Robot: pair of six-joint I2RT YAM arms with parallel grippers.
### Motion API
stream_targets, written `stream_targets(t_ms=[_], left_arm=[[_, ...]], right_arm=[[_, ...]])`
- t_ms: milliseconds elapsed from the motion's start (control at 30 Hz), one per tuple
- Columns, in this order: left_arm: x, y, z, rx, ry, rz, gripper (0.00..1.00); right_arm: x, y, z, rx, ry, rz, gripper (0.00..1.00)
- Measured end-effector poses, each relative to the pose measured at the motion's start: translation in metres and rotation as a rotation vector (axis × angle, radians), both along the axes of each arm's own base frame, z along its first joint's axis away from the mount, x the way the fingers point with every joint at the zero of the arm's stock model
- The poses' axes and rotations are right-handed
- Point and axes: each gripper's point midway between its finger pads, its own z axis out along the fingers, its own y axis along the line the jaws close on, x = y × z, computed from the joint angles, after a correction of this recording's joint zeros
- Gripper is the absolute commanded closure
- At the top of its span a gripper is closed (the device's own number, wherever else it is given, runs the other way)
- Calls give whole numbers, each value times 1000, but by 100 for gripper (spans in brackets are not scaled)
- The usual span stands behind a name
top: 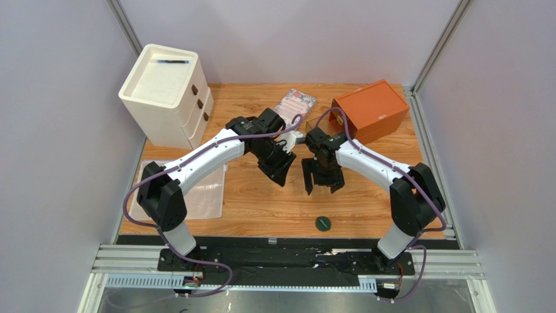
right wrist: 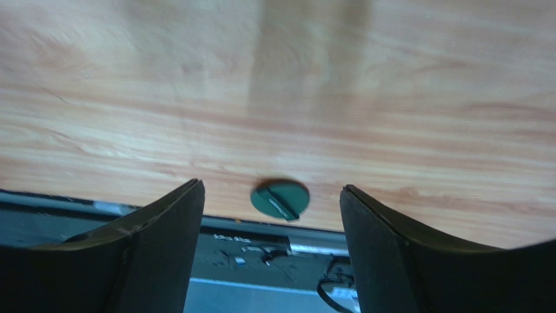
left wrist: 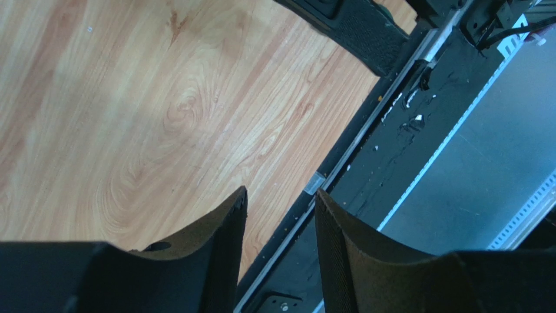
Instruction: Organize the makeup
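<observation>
One flat dark-green disc (top: 322, 223) lies on the wooden table near its front edge. It also shows in the right wrist view (right wrist: 280, 200), with a raised bar across its top. My right gripper (top: 323, 184) (right wrist: 270, 188) hangs open and empty above the table, behind the disc and apart from it. My left gripper (top: 282, 171) (left wrist: 280, 195) is open and empty over bare wood at mid-table, just left of the right one. The tubes, the gold-rimmed compact, the black jar and the second green disc are out of view.
A white drawer unit (top: 166, 91) stands at the back left with a thin black pen (top: 173, 61) on top. A floral booklet (top: 295, 103) lies at the back centre. An orange box (top: 370, 109) stands at the back right. A clear plastic sheet (top: 202, 192) lies at the left.
</observation>
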Motion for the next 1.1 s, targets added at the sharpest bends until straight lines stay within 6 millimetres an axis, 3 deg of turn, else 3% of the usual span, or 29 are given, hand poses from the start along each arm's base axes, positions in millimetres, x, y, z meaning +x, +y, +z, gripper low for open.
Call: stream_targets(t_ms=[267,467,533,700,833,867,967,1100], left_arm=[[3,4,0,3,6,16,52],[3,2,-1,-1,-2,13,52],[4,2,-1,1,-6,15,52],[6,4,5,-5,-22,33,52],[8,7,11,-16,-35,47,52],[8,7,12,-18,-36,51,52],[11,10,14,-19,-46,62,52],[14,12,16,-20,-59,72,52]], right_arm=[[-52,4,-20,-69,143,53,45],[-79,1,-45,-97,254,72,46],[-83,-2,-49,-105,275,70,46],[-88,-5,-57,-117,296,69,58],[-93,-6,-64,-113,313,65,75],[-93,-5,-64,-105,315,62,85],[-94,-4,-65,-97,326,59,100],[-95,-3,-65,-89,332,53,100]])
